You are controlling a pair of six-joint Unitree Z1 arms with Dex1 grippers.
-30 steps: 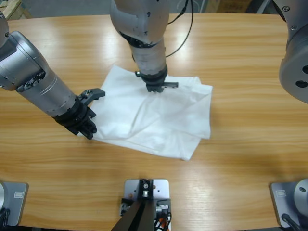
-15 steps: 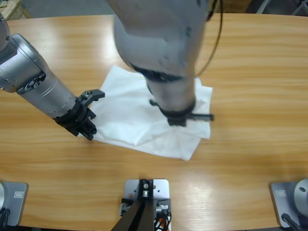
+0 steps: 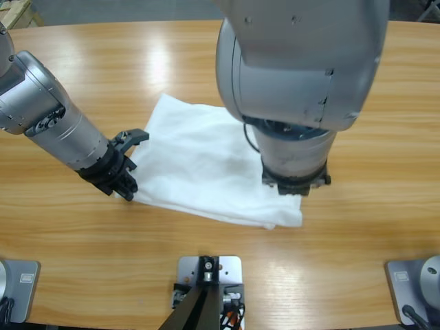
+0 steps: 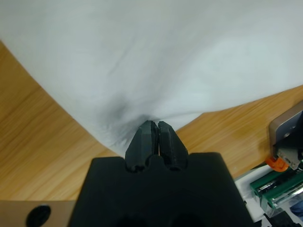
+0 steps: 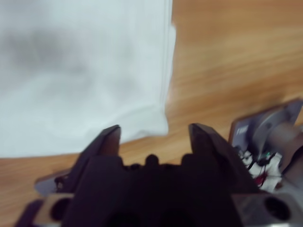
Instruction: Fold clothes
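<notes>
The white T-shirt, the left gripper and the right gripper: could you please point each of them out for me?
white T-shirt (image 3: 199,161): high view, on its flat middle.
left gripper (image 4: 155,128): left wrist view, midway between its fingertips, at the shirt's edge.
right gripper (image 5: 154,132): right wrist view, midway between its spread fingers.

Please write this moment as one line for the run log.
task: fold clothes | left gripper: shut on white T-shirt edge | right gripper: open, above T-shirt corner, not gripping | T-shirt: folded, flat on wooden table
</notes>
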